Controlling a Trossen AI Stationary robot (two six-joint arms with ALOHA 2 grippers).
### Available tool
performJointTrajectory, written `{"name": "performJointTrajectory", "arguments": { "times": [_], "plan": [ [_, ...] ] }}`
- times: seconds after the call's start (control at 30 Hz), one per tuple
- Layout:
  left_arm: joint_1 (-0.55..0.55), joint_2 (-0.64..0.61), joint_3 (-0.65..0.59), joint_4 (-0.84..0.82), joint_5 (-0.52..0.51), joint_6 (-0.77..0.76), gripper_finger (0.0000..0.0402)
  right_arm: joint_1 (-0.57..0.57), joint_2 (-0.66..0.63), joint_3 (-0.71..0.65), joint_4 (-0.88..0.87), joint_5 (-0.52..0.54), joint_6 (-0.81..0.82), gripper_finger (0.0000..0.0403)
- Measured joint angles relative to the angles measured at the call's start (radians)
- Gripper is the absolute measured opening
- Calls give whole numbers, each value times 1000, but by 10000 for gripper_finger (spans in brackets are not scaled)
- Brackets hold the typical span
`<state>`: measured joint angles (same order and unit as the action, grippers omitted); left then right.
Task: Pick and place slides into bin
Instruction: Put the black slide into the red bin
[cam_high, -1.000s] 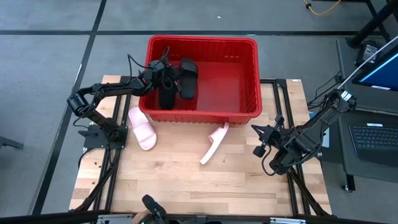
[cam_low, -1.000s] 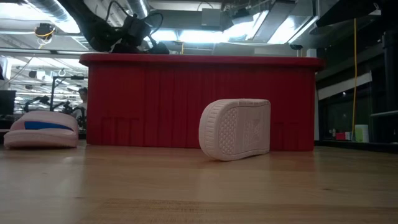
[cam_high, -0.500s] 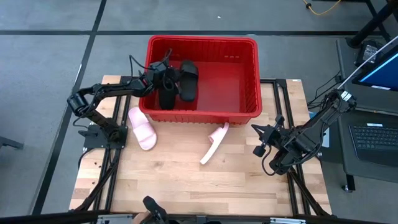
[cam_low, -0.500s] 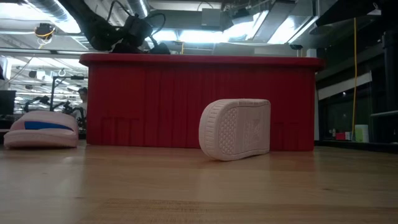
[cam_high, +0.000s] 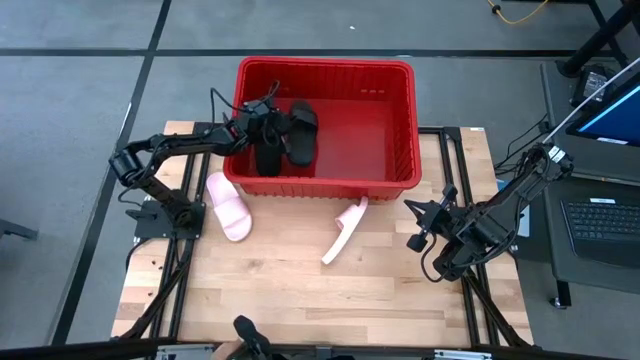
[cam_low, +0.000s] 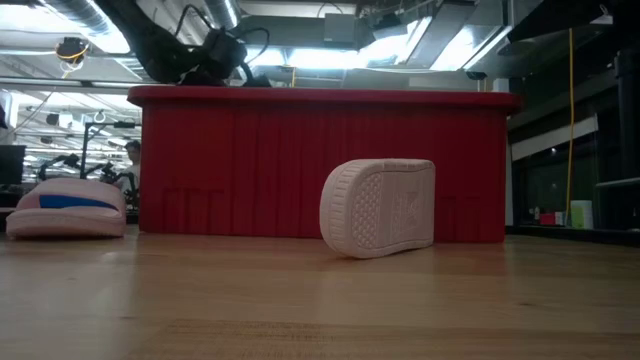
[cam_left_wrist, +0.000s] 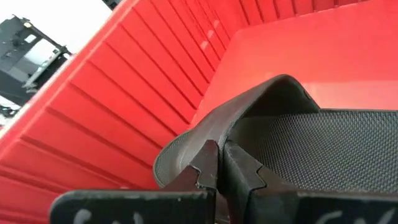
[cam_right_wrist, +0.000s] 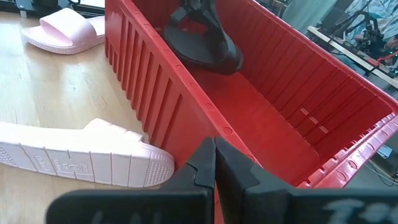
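Left gripper (cam_high: 262, 128), jaws clamped on a black slide (cam_high: 268, 150), hangs inside the red bin (cam_high: 400, 130) beside its twin (cam_high: 304, 128); releasing looks next; two pink slides (cam_high: 229, 206) wait outside; right gripper (cam_high: 418, 240) idles closed.

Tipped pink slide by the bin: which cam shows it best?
High view: the tipped pink slide shows whole, on edge against the bin. Low view gives only its sole end-on, right wrist its sole side-on, left wrist nothing.

Two slides (cam_high: 285, 135) inside bin (cam_high: 396, 120)
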<state>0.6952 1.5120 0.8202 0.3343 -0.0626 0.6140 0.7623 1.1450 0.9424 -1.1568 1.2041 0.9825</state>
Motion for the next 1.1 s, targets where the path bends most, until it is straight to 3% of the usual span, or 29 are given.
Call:
{"name": "performJointTrajectory", "arguments": {
  "times": [0.33, 1.1],
  "plan": [
    [14, 101, 79, -24, -30, -37, 3, 0, 0, 0, 0, 11, 0, 10],
    [40, 106, 79, -80, -40, -51, 3, 0, 0, 0, 0, 7, -24, 10]
  ]
}}
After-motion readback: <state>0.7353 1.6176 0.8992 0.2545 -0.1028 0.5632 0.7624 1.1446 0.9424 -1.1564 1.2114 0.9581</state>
